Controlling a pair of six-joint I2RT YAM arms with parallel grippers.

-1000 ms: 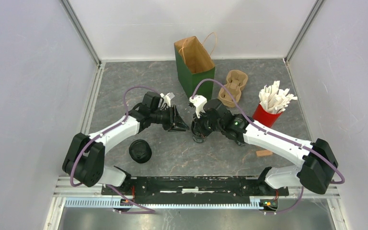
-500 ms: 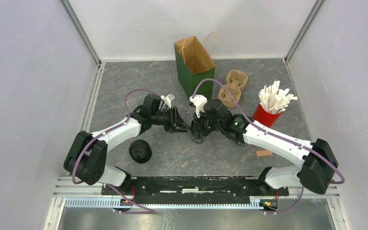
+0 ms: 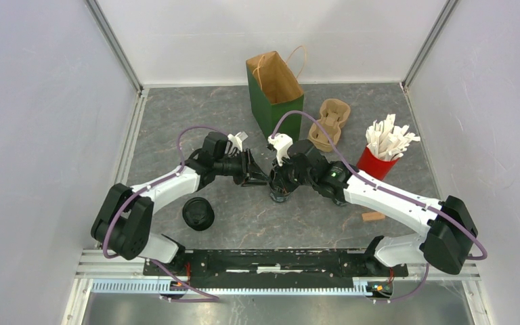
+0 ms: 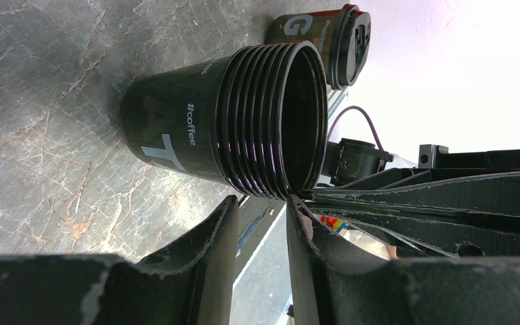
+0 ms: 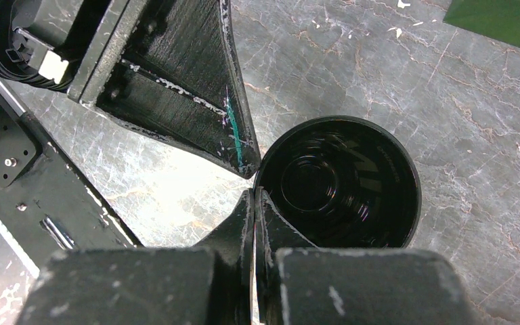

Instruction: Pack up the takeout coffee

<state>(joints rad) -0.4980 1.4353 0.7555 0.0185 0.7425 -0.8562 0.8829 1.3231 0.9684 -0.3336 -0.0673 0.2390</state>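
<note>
A stack of nested black cups (image 5: 342, 183), open-mouthed and without a lid, stands mid-table. It reads "#coffee" in the left wrist view (image 4: 196, 128). My right gripper (image 5: 254, 196) is shut on its rim, one finger inside and one outside; in the top view (image 3: 279, 184) it covers most of the stack. My left gripper (image 4: 261, 203) is open and empty, its tips right at the stack's rim, just left of it in the top view (image 3: 261, 179). A lidded black takeout coffee (image 3: 198, 213) stands alone front left, and another shows in the left wrist view (image 4: 325, 37).
A green paper bag (image 3: 275, 95) stands open at the back centre. A tan pulp cup carrier (image 3: 330, 123) lies to its right. A red cup of white packets (image 3: 378, 162) stands behind my right arm. A small brown piece (image 3: 372, 217) lies front right.
My left gripper has crept a little to the right, closer to the cup stack. The right gripper and the stack have stayed put.
</note>
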